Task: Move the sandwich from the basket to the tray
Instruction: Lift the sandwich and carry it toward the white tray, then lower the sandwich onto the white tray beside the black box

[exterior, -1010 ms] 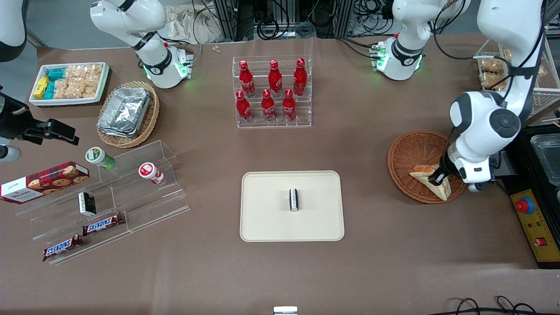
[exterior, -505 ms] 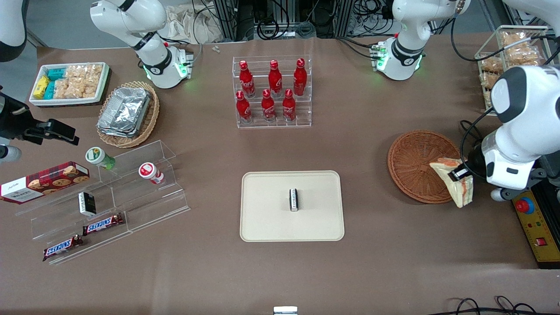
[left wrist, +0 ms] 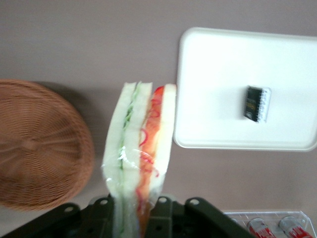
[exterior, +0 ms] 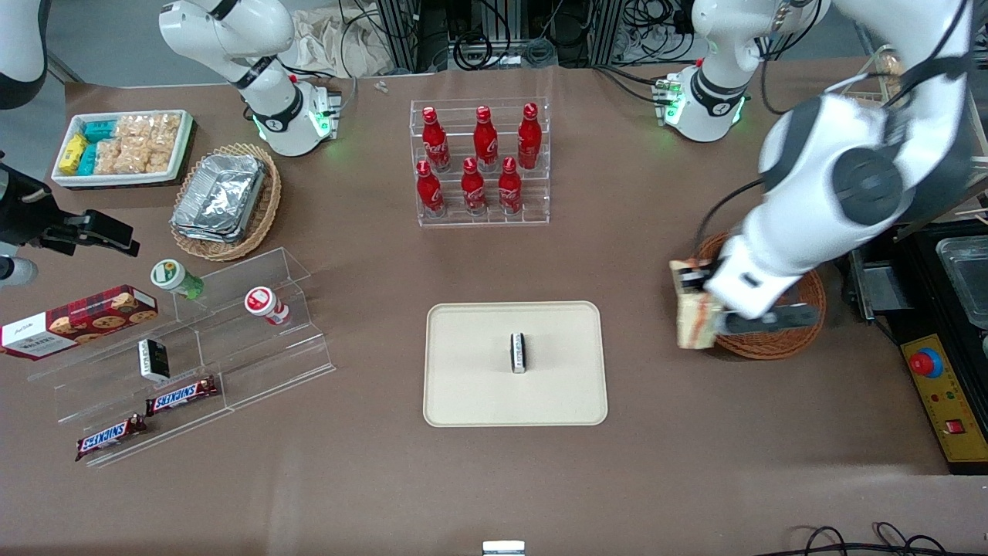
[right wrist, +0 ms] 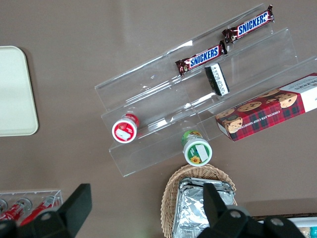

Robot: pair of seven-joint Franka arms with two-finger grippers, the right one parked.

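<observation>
My left gripper is shut on the sandwich, a wrapped wedge of white bread with green and orange-red filling, and holds it in the air beside the basket's rim, on the tray's side. In the left wrist view the sandwich hangs between the black fingers, over bare table between basket and tray. The reddish-brown wicker basket, also in the left wrist view, holds nothing that I can see. The cream tray, also in the left wrist view, lies at the table's middle with a small dark packet on it.
A clear rack of red bottles stands farther from the front camera than the tray. A clear stepped stand with Snickers bars, cups and a cookie box lies toward the parked arm's end. A control box with a red button sits beside the basket.
The sandwich has been lifted out of the basket. My gripper first swung out past the basket's rim toward the control box, then carried the sandwich across the basket toward the tray.
</observation>
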